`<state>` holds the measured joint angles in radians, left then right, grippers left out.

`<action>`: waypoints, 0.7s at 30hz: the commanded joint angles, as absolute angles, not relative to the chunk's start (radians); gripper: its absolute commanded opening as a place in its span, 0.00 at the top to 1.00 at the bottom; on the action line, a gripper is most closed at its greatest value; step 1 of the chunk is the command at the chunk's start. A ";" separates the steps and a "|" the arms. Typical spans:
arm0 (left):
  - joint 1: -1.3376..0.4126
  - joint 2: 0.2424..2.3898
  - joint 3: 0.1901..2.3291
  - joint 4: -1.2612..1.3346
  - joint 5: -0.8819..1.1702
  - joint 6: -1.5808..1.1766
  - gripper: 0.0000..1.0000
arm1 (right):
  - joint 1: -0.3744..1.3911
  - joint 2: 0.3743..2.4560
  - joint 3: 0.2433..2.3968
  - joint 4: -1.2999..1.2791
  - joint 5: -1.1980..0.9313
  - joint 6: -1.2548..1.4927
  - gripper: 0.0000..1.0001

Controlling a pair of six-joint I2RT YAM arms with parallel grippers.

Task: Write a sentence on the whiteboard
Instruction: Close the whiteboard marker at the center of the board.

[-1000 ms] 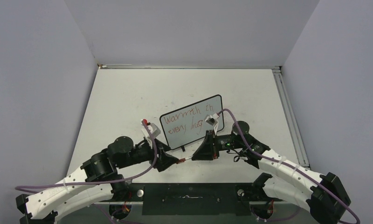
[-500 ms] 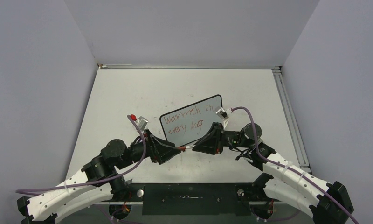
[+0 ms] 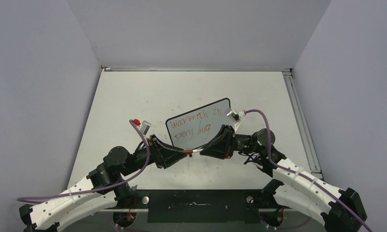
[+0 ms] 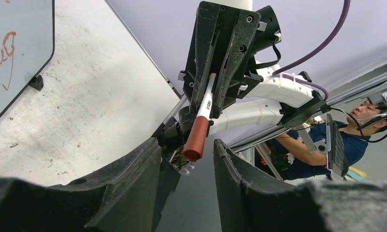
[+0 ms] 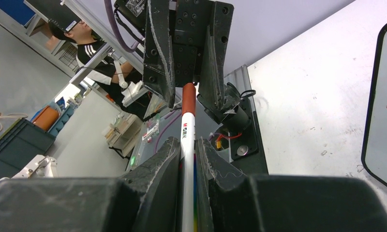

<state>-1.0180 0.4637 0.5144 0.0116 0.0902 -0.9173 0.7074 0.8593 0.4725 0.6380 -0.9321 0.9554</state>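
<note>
The whiteboard (image 3: 199, 126) stands tilted at mid-table with the red two-line sentence (image 3: 194, 124) on it. Its edge shows in the left wrist view (image 4: 17, 48) and in the right wrist view (image 5: 382, 96). My right gripper (image 3: 202, 152) (image 5: 186, 142) is shut on a white marker (image 3: 195, 152) (image 5: 187, 130), held level in front of the board. The marker's red cap (image 4: 197, 137) points at my left gripper (image 3: 186, 152) (image 4: 186, 147). That gripper is open, and the cap's end lies between its fingertips without visible contact.
A black base plate (image 3: 196, 205) runs along the near edge between the arm bases. A metal rail (image 3: 298, 116) lines the table's right side. Grey walls enclose the left, back and right. Purple cables (image 3: 143, 140) loop over both wrists.
Both grippers have risen a little and turned, still facing each other. The left gripper has closed in on the marker's red cap.
</note>
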 commanded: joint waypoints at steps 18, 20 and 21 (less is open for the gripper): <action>-1.009 0.467 0.500 0.160 0.140 -0.964 0.94 | 0.706 0.868 0.478 0.715 -0.957 0.957 0.95; -1.009 0.471 0.493 0.178 0.154 -0.969 1.00 | 0.708 0.869 0.479 0.718 -0.957 0.957 0.95; -1.008 0.472 0.488 0.197 0.164 -0.973 1.00 | 0.709 0.871 0.480 0.720 -0.957 0.957 0.95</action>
